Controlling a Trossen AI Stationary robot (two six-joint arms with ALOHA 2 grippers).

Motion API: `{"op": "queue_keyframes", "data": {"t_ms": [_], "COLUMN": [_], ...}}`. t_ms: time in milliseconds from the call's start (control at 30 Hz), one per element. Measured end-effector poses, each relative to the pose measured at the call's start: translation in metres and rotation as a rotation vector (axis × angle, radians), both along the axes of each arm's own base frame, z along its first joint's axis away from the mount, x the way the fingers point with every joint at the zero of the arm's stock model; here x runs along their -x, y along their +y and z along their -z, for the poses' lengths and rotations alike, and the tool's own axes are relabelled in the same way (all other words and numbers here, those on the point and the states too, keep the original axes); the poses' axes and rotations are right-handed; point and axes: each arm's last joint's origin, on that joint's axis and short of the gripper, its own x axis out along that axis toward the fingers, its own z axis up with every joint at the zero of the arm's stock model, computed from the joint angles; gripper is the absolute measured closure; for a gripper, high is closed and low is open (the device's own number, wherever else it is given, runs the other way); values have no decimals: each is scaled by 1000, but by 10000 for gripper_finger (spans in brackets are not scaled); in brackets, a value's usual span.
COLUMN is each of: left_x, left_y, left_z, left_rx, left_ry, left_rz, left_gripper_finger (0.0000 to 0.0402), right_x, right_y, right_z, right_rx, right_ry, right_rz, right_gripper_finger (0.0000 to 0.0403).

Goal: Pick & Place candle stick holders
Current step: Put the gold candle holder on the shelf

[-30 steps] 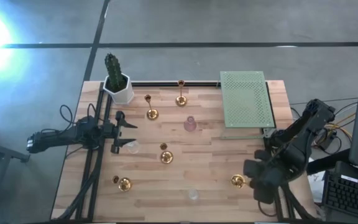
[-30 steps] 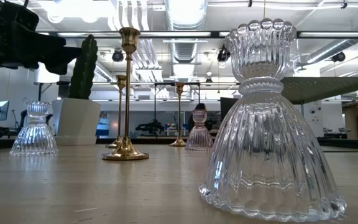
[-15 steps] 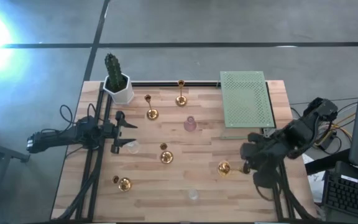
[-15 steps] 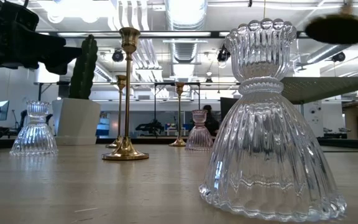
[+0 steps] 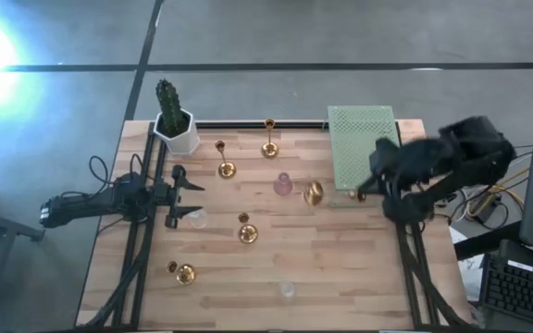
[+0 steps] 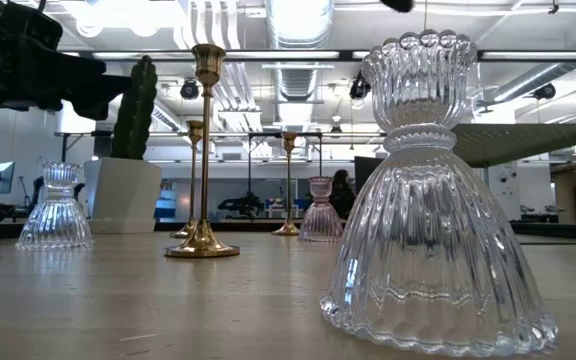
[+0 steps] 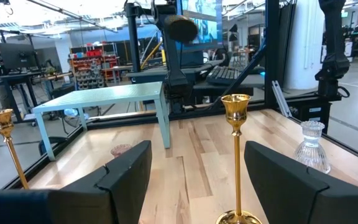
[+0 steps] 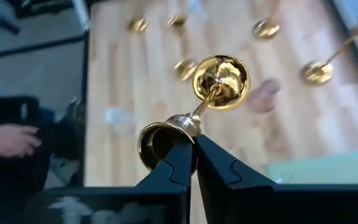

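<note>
Carrying 1 gold candle stick holder [image 5: 315, 193] through the air, the right claw [image 5: 364, 193] was clamped shut on the cup end of its stem – the round base pointed away from the arm, toward the middle of the surface [image 5: 294, 268], and the piece lay tilted nearly sideways instead of upright. In the high view it hung just off the 9 o'clock edge of the green perforated stand [image 5: 366, 153], beside the pinkish glass holder [image 5: 284, 184].

Nothing stood on the stand, so by the look of it no holder had been placed there – if the stand was the target, the task was at its start. Left standing on the wood were 2 tall gold holders near 12 o'clock [image 5: 268, 139], a tall gold one near the centre [image 5: 247, 231], another toward 7 o'clock [image 5: 183, 273], a clear glass one at 6 o'clock [image 5: 288, 289] and a second clear one [image 5: 196, 218] at 9 o'clock.

The left claw [image 5: 179, 196] waited at 9 o'clock with its fingers spread wide and empty, just beside that second clear glass. The white pot with the cactus [image 5: 175, 125] sat at 11 o'clock, not part of the job.
</note>
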Motion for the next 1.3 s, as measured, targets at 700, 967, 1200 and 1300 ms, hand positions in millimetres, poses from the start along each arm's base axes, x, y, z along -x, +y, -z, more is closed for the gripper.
{"op": "queue_keyframes", "data": {"t_ms": [700, 967, 1200, 1300], "left_x": [0, 0, 0, 0], "left_y": [0, 0, 0, 0], "left_z": [0, 0, 0, 0], "left_rx": [0, 0, 0, 0], "left_ry": [0, 0, 0, 0], "left_rz": [0, 0, 0, 0], "left_gripper_finger": [140, 140, 140, 140], "right_x": [14, 26, 18, 13], "right_y": [-154, -170, -161, -155], "right_z": [10, 10, 12, 12], "right_rx": [67, -20, -62, -92], "right_ry": [87, 62, 57, 52], "right_rz": [681, 741, 669, 624], "right_gripper_finger": [394, 394, 394, 394]}}
